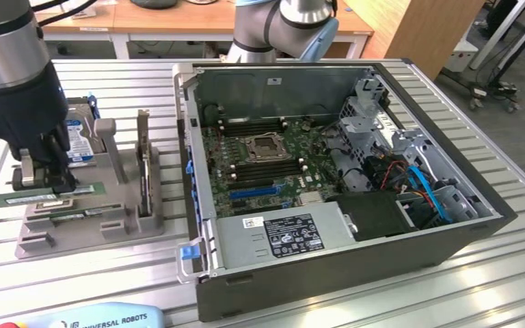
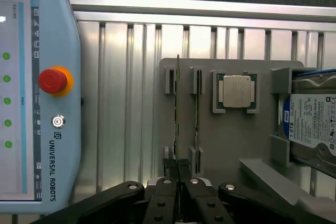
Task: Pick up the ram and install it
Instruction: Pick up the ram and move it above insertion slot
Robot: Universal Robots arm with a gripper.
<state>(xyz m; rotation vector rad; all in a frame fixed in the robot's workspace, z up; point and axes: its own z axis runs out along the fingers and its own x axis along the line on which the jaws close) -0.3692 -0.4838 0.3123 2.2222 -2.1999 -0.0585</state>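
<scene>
The ram (image 1: 11, 199) is a thin green stick, level and a little above the grey holder (image 1: 93, 229) on the exterior view's left. My gripper (image 1: 55, 186) is shut on it near its middle. From the wrist the ram (image 2: 178, 103) shows edge-on, running away from my gripper (image 2: 178, 167), whose black fingers (image 2: 169, 167) press both its sides. A second green stick (image 2: 197, 114) stands in the slot beside it. The open computer case (image 1: 445, 236) lies on the exterior view's right, with the motherboard's memory slots (image 1: 255, 174) exposed.
The holder (image 2: 231, 145) also carries a square silver processor (image 2: 237, 91) and a hard drive (image 2: 315, 124) with a blue-white label. A teach pendant (image 2: 37, 103) with a red stop button lies on the slatted table (image 1: 481, 287). Upright fixture plates (image 1: 143, 160) stand on the holder, at its side nearest the case.
</scene>
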